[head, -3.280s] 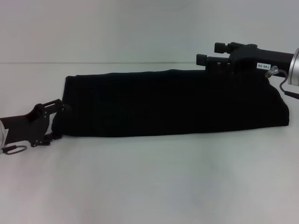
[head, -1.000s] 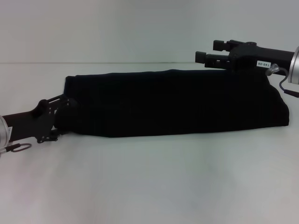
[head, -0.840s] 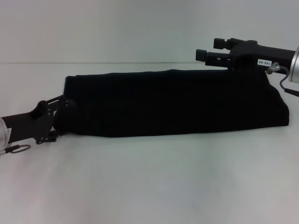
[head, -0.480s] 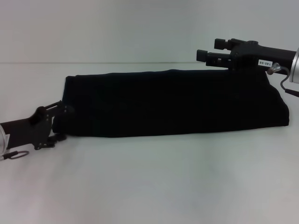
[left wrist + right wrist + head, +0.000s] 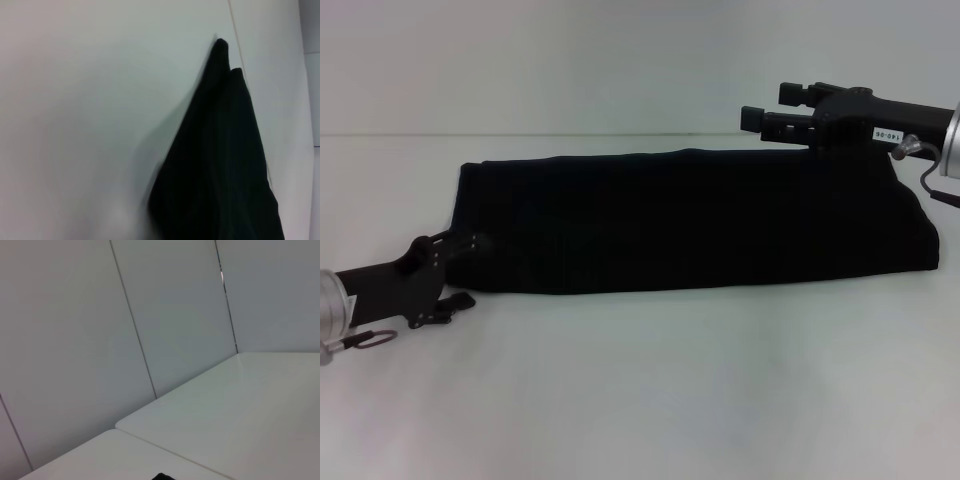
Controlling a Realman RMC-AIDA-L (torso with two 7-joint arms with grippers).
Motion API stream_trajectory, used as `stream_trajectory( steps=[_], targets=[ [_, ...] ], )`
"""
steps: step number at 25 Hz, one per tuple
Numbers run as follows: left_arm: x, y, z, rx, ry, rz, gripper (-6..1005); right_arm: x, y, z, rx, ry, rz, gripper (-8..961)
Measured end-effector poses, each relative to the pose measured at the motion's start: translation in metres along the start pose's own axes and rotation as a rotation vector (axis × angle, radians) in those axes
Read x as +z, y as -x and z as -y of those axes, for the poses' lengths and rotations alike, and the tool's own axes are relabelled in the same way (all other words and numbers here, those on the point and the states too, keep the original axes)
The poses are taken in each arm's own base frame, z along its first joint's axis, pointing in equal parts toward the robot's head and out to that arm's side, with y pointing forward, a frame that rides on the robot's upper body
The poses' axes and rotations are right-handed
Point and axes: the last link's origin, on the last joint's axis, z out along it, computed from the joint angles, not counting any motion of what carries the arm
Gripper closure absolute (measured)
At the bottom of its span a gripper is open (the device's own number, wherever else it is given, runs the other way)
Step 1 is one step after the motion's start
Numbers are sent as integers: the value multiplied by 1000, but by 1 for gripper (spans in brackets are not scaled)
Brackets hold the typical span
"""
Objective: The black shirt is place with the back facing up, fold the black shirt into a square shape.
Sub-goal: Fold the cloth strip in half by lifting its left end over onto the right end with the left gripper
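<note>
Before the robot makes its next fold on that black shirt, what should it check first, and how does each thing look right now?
1. The black shirt lies flat as a long folded band: ok.
2. Left gripper at the shirt's left end, near corner: ok.
3. Left gripper actually pinching cloth: no.
4. Right gripper above the shirt's far right edge, fingers apart, not touching it: ok.
5. White table in front free for folding: ok.

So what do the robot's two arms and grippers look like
Both grippers, left and right, are matte black with blocky linked fingers on dark forearm housings that end in silver metal cuffs. A thin cable loops out near each cuff. The right arm bears a small white label with black digits.
</note>
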Motion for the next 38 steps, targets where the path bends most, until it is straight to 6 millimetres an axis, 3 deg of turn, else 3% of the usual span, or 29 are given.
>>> stream_trajectory(
  steps=[9,38],
  targets=[
    [4,-11,-7,46,-18,-48,91,0,0,-1,5,6,0,28],
    [5,-19,-10,138,-43,-76,170,2,3,-2,1,10,2,29]
  ],
)
